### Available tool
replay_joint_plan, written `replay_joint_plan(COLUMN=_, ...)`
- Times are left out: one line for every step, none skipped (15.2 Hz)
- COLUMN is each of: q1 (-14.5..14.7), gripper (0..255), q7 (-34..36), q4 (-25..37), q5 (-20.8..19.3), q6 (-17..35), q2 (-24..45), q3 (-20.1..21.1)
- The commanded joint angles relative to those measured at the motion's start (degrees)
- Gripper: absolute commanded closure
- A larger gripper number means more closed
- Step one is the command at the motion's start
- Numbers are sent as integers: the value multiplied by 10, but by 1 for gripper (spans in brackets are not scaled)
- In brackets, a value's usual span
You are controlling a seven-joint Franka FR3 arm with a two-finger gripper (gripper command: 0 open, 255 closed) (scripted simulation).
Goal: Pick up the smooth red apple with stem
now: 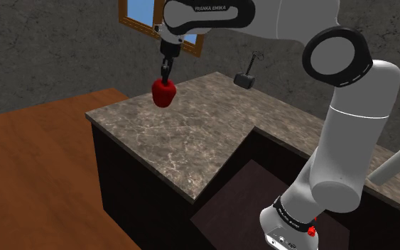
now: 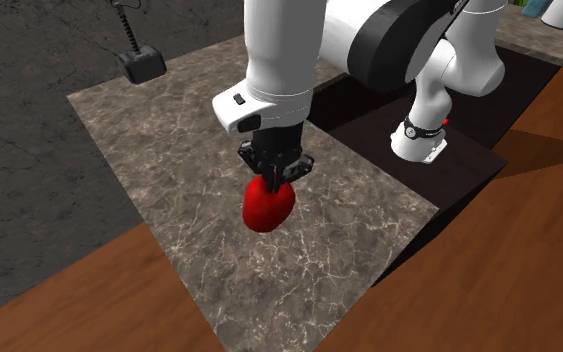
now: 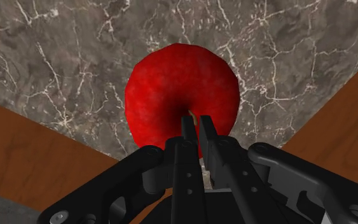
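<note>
The shoulder view sits behind the stand (image 1: 230,213), at its 5 o'clock, and looks down toward 10 o'clock over the counter (image 1: 191,142). The second exterior view faces back from opposite, nearer. The wrist view looks straight down, close. All three share the counter and the apple (image 3: 180,95).

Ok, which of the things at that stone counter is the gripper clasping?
The red apple: the gripper is shut on its top. The dark handled block sits apart on the counter, untouched.
</note>
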Motion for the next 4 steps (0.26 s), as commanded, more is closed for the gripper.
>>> replay_joint_plan(q1=0, gripper=255, q7=1, q4=14, q5=0, q6=-16, q2=-2, q3=0)
replay_joint_plan(q1=0, gripper=255, q7=0, q4=21, q5=0, q6=-24, q2=-2, q3=0)
replay_joint_plan(q1=0, gripper=255, q7=0, q4=22, q5=0, q6=-25, q2=-2, q3=0)
replay_joint_plan(q1=0, gripper=255, q7=0, q4=22, q5=0, q6=-25, q2=-2, q3=0)
